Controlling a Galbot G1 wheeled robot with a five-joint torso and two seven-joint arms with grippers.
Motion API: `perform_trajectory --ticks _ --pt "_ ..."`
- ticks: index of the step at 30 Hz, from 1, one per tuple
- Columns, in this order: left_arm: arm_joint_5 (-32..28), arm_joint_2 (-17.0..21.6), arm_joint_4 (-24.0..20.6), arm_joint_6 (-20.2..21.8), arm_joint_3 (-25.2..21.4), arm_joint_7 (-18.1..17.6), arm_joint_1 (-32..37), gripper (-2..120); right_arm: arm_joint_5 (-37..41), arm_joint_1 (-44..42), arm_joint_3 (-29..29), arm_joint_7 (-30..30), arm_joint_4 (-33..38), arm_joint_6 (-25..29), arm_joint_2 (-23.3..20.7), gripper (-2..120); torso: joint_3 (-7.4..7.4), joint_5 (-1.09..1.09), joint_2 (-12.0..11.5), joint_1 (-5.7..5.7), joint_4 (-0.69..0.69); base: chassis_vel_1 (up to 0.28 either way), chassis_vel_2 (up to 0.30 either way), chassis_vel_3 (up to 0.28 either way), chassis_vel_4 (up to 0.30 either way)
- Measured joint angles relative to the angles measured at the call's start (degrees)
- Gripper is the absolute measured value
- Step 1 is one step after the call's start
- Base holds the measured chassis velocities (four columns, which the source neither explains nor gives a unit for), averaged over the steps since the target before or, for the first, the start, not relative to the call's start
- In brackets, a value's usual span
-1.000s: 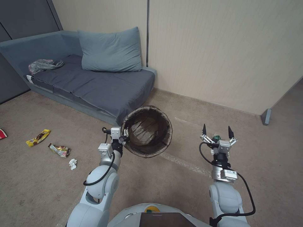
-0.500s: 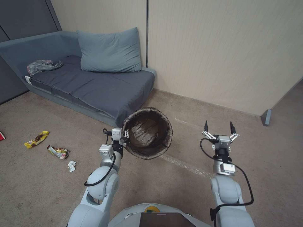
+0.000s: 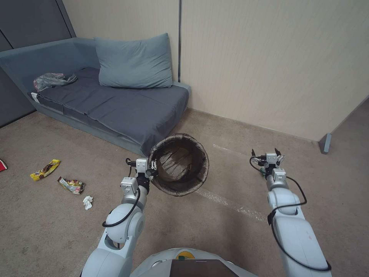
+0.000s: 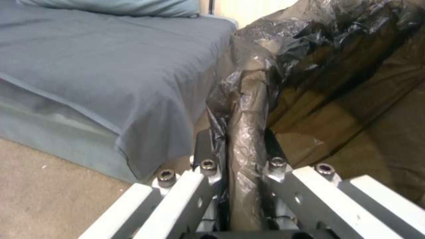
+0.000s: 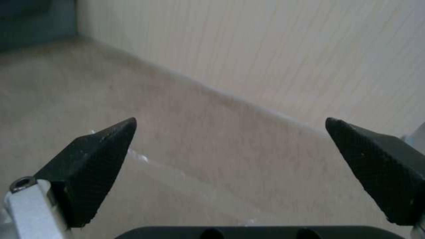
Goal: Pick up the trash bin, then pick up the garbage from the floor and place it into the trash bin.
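My left gripper (image 3: 152, 166) is shut on the rim of the trash bin (image 3: 179, 164) and holds it off the floor. The bin is tipped so its dark bag-lined mouth faces me. In the left wrist view the fingers (image 4: 208, 156) pinch the bag-wrapped rim (image 4: 246, 109). My right gripper (image 3: 265, 153) reaches out low over the carpet, open, with nothing between its fingertips (image 5: 106, 146). A small green piece of garbage (image 3: 263, 171) peeks out beside that wrist. More garbage lies far left on the floor: a yellow wrapper (image 3: 45, 169), a crumpled wrapper (image 3: 71, 185) and a white tissue (image 3: 88, 202).
A grey sofa (image 3: 115, 104) with a pillow (image 3: 133, 61) and a plastic bag (image 3: 52, 80) stands behind the bin. The beige wall (image 3: 269, 65) runs along the back. A grey post (image 3: 324, 143) stands at the right, and a pale tape line (image 3: 226, 202) crosses the carpet.
My right arm has stretched forward and down, carrying its open gripper farther out and closer to the carpet. The left gripper and bin have held still.
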Motion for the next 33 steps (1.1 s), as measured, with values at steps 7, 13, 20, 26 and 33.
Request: perform_trajectory --ticks 7,13,20,26,33 --pt "0.08 0.0 1.52 0.11 0.89 -0.27 -0.58 4 -0.4 11.42 -1.37 -7.43 -21.65 -5.01 -9.69 100 0.0 -0.01 0.0 0.0 -0.02 0.0 0.0 0.0 0.0" --pt "0.32 0.01 1.18 0.15 0.53 -0.45 -0.15 4 -3.42 16.27 -2.49 -10.4 -34.8 -3.09 -14.66 100 0.0 0.01 0.0 0.0 -0.02 0.0 0.0 0.0 0.0" --pt "1.03 -0.22 0.98 0.16 0.79 -0.46 0.29 4 -5.6 18.65 -2.57 -11.45 -41.9 -1.19 -16.1 100 0.0 0.0 0.0 0.0 -0.01 0.0 0.0 0.0 0.0" --pt "1.38 -0.37 0.73 0.17 0.98 -0.46 0.47 4 -6.29 19.86 -2.56 -12.32 -46.2 -0.45 -16.21 100 0.0 0.0 0.0 0.0 -0.01 0.0 0.0 0.0 0.0" --pt "1.77 -0.21 0.48 0.25 0.91 -0.44 0.85 4 -0.03 21.74 -2.92 -15.83 -50.79 0.47 -15.57 100 0.0 -0.01 0.0 0.0 0.0 0.0 0.0 0.0 0.0"
